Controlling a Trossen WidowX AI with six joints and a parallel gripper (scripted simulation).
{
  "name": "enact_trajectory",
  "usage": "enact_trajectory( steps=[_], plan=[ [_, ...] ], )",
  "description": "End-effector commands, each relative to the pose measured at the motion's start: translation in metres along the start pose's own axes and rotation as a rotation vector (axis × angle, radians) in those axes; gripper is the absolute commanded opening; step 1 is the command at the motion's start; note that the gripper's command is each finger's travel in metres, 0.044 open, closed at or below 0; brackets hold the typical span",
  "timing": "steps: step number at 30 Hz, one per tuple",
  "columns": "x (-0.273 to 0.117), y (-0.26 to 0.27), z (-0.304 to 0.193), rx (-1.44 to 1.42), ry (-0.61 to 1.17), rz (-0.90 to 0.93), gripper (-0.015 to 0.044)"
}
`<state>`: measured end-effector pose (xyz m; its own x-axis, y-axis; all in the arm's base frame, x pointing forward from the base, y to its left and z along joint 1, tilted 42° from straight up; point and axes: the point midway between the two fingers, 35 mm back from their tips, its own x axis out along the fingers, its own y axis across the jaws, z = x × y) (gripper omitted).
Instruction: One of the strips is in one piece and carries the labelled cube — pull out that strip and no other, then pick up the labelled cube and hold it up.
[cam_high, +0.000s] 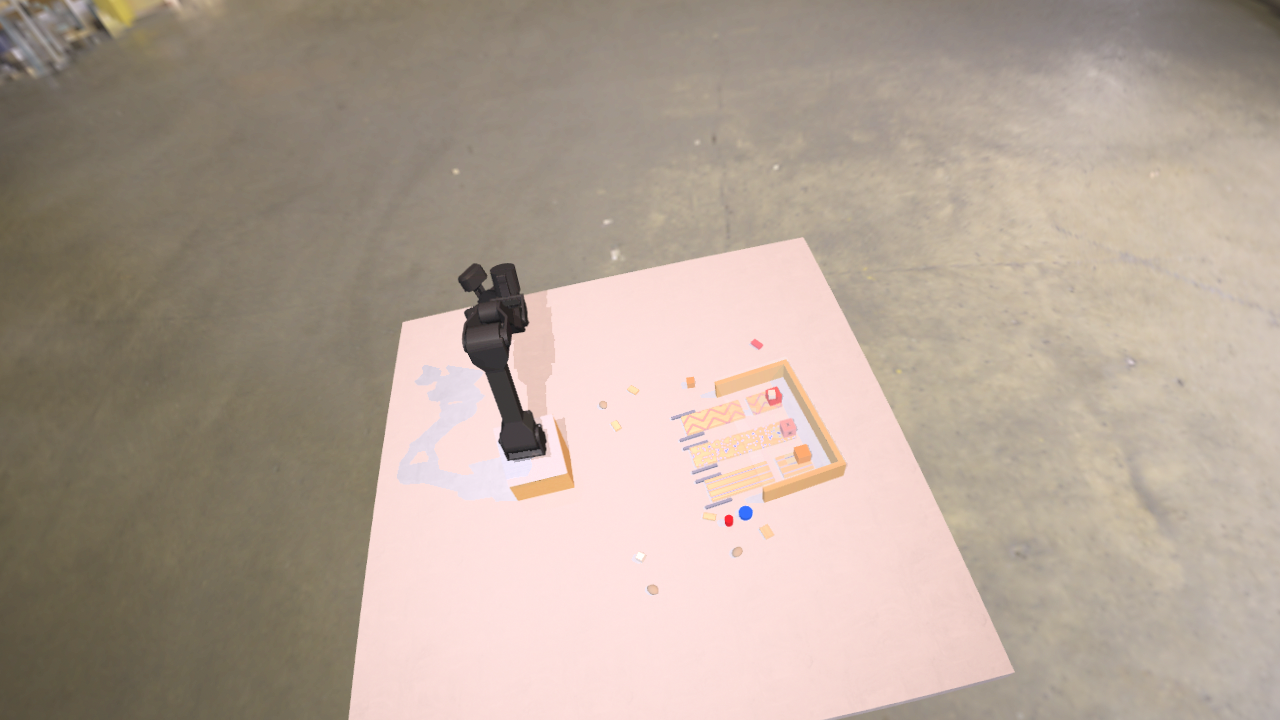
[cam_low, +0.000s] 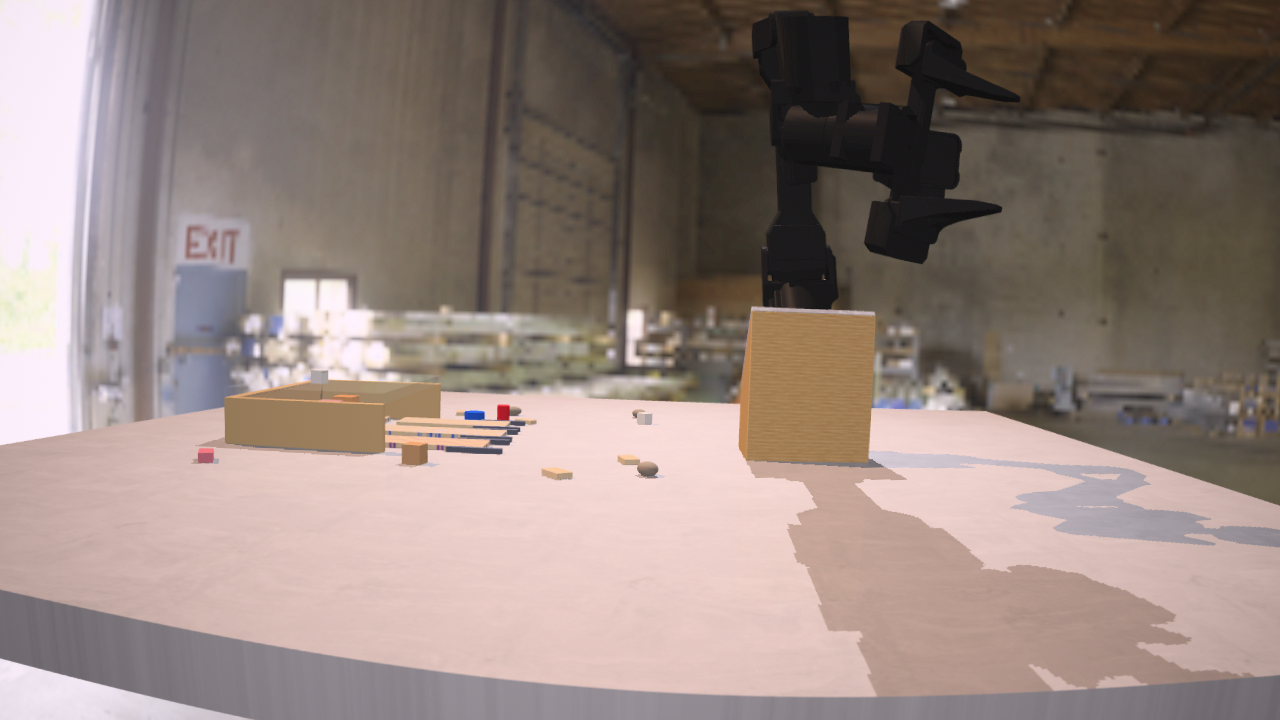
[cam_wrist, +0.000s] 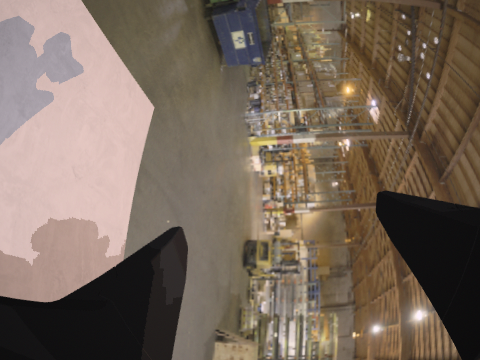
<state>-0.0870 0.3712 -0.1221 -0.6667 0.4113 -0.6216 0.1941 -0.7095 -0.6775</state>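
My gripper (cam_low: 1009, 154) (cam_wrist: 285, 221) is open and empty, raised high above the table near the arm's base, well away from the tray. In the top view, three patterned strips lie side by side, partly inside a three-walled wooden tray (cam_high: 827, 431) (cam_low: 304, 424). The zigzag strip (cam_high: 713, 418) and the striped strip (cam_high: 739, 481) each show a gap before a rear piece. The dotted strip (cam_high: 735, 444) between them looks continuous. A red cube with a pale top (cam_high: 773, 395), a pink cube with small dark marks (cam_high: 787, 428) and an orange cube (cam_high: 802, 454) stand at their rear ends. Labels are too small to read.
Thin grey bars flank the strips' front ends. A blue disc (cam_high: 745, 513) and a red piece (cam_high: 728, 520) lie beside the striped strip. An orange-brown block (cam_high: 690, 382) (cam_low: 414, 453) is near the tray's other side. Small pale blocks and brown round pieces are scattered about.
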Motion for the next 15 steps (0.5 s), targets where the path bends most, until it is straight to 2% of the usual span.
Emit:
enact_trajectory(
  steps=[1, 7, 15],
  plan=[
    [-0.002, 0.0, -0.002, 0.008, 0.01, -0.001, 0.04],
    [-0.062, -0.01, -0.063, 0.278, 0.329, -0.06, 0.04],
    [-0.179, 0.002, -0.13, 0.703, 0.797, -0.249, 0.04]
  ],
)
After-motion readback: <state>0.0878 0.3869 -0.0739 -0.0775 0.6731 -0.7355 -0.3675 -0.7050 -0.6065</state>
